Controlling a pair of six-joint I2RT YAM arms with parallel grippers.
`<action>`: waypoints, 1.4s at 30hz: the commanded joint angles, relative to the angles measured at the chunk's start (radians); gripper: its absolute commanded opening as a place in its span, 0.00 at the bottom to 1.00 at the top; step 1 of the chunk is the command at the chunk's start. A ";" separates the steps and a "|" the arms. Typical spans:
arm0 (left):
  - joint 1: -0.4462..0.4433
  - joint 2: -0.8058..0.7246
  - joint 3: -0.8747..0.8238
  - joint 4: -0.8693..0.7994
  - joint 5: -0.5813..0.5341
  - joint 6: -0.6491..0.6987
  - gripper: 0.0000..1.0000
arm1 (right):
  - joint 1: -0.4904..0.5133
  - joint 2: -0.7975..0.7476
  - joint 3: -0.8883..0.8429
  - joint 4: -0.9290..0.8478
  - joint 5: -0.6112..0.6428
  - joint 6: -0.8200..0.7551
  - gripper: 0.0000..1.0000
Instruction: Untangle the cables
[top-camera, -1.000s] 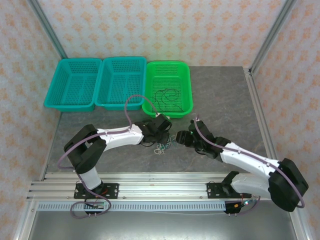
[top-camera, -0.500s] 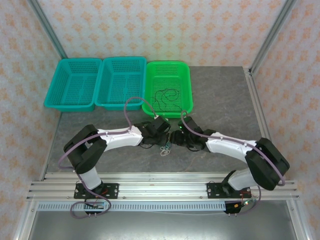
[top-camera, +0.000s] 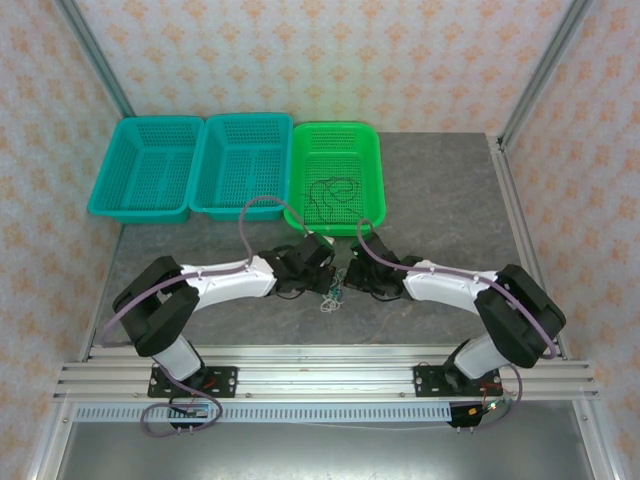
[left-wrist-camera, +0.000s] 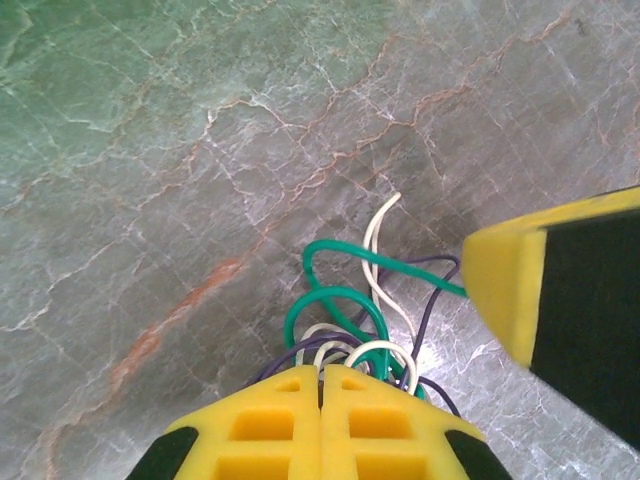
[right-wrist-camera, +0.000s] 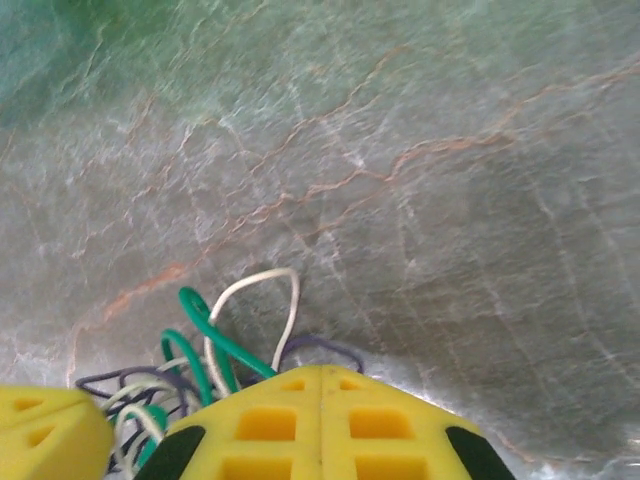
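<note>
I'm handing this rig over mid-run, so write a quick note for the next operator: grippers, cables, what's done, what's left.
Left gripper: shut on the cables; green, white and dark strands fan out from its tips.
Right gripper: shut right beside it, apparently on a green strand of the same clump.
Cables: one tangled clump on the table, just in front of the green basket. Some dark wire lies inside that basket.
Done: both grippers have hold of the clump.
Left: draw the strands apart; none is separated yet.
</note>
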 joint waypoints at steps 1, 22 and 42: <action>0.031 -0.068 -0.035 0.000 -0.060 -0.004 0.00 | -0.049 -0.047 -0.051 -0.072 0.125 0.068 0.00; 0.216 -0.347 -0.285 -0.025 -0.064 -0.074 0.00 | -0.382 -0.588 -0.253 -0.256 0.269 0.111 0.08; 0.192 -0.306 -0.264 0.044 0.003 -0.062 0.00 | 0.229 0.029 0.167 -0.213 0.326 -0.342 0.71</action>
